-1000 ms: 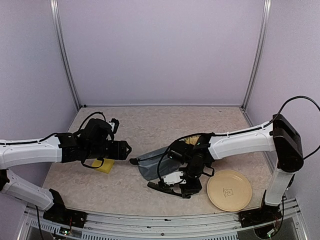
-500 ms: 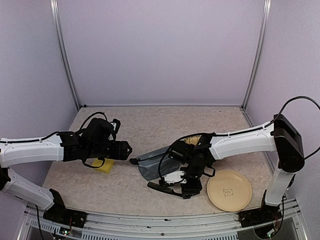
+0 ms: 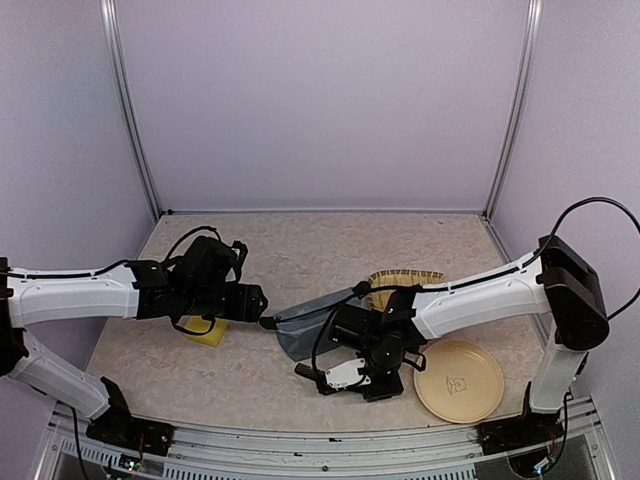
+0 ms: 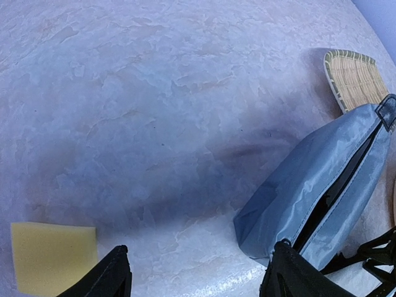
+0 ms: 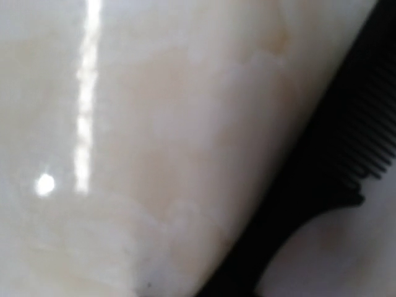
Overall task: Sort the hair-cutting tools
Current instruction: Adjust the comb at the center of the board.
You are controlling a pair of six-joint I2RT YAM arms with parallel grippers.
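The long black comb (image 5: 337, 148) lies on the table at the front; its teeth fill the right of the right wrist view. From above only its left end (image 3: 306, 372) shows. My right gripper (image 3: 345, 377) is pressed low over it, its fingers hidden. The grey-blue zip pouch (image 3: 310, 325) lies mid-table with its zip open (image 4: 328, 185). My left gripper (image 4: 201, 275) is open at the pouch's left corner (image 3: 264, 322), with one fingertip (image 4: 289, 266) at the pouch's edge. The scissors, clipper and guard are out of view.
The yellow sponge (image 3: 205, 332) lies under my left wrist and shows in the left wrist view (image 4: 52, 255). A woven tray (image 3: 405, 279) stands behind the pouch. A tan plate (image 3: 459, 381) sits at the front right, beside my right arm.
My right gripper has dropped lower onto the comb. My left gripper is still at the pouch's corner.
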